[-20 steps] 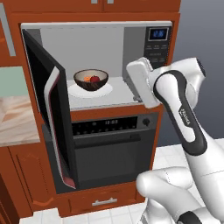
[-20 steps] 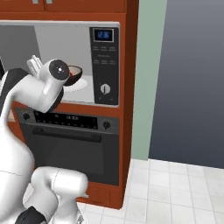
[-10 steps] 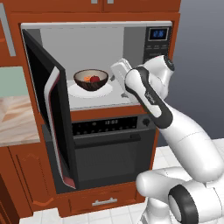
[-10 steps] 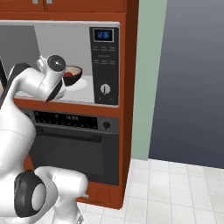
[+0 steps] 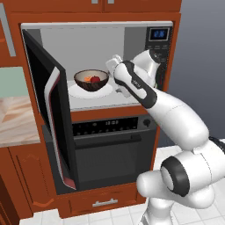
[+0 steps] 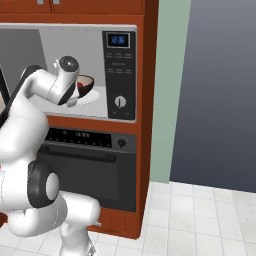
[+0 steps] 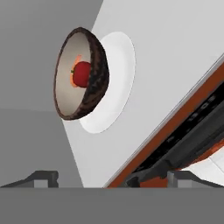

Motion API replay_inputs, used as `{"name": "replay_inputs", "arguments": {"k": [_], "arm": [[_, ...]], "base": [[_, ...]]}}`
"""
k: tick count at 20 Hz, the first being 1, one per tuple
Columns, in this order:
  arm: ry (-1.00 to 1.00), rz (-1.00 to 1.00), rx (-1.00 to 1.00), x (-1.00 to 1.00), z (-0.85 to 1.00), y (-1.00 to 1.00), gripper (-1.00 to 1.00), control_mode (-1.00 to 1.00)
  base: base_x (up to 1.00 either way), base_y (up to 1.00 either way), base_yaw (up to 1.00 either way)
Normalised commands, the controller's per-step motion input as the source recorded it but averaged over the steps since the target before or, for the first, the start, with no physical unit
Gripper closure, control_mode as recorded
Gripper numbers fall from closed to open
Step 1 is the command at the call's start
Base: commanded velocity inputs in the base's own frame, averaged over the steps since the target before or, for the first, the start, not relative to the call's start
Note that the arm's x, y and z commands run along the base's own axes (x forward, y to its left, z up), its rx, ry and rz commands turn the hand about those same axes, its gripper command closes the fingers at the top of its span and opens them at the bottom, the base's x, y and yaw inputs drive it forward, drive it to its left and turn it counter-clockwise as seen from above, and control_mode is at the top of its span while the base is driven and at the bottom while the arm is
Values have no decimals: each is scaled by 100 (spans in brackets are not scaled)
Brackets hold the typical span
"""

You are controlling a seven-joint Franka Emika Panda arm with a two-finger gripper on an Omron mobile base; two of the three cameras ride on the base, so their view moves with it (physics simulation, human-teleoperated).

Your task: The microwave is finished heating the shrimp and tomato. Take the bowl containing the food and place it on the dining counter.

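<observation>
The microwave (image 5: pixel 101 39) stands open, its door (image 5: pixel 49 118) swung out to the left. On the white plate (image 5: pixel 79 93) inside sits the dark brown bowl (image 5: pixel 91 81) (image 7: pixel 94 83) (image 6: pixel 87 85). It holds the red tomato (image 5: pixel 95 79) (image 7: pixel 82 73) and the orange shrimp (image 5: pixel 88 79) (image 7: pixel 75 65). My gripper (image 5: pixel 113 66) (image 7: pixel 111 178) is in the microwave opening just right of the bowl, apart from it. It is open, with nothing between its fingertips (image 7: pixel 41 177). The dining counter is out of view.
A black oven (image 5: pixel 110 149) sits under the microwave. The microwave's button panel (image 6: pixel 120 75) is on its right side. A marbled counter top (image 5: pixel 15 121) adjoins the cabinet on the left. White tile floor (image 6: pixel 200 220) lies to the right.
The arm has swung left and reached into the microwave, bringing the hand from the cavity's right side to just beside the bowl. The jaws stayed open and the bowl has not moved.
</observation>
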Motion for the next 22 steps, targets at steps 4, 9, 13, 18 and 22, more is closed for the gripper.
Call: {"name": "replay_inputs", "arguments": {"k": [4, 9, 13, 18, 22], "arm": [[5, -2, -1, 46, -28, 12, -100, -100], [4, -3, -2, 39, -28, 17, -100, -100], [2, -4, -2, 38, -21, 24, -100, -100], [7, -3, -1, 36, -10, 26, -100, -100], [7, -4, -1, 47, -11, 24, -100, -100]], "base": [[0, 0, 0], [0, 0, 0], [0, 0, 0], [0, 0, 0], [0, 0, 0]]}}
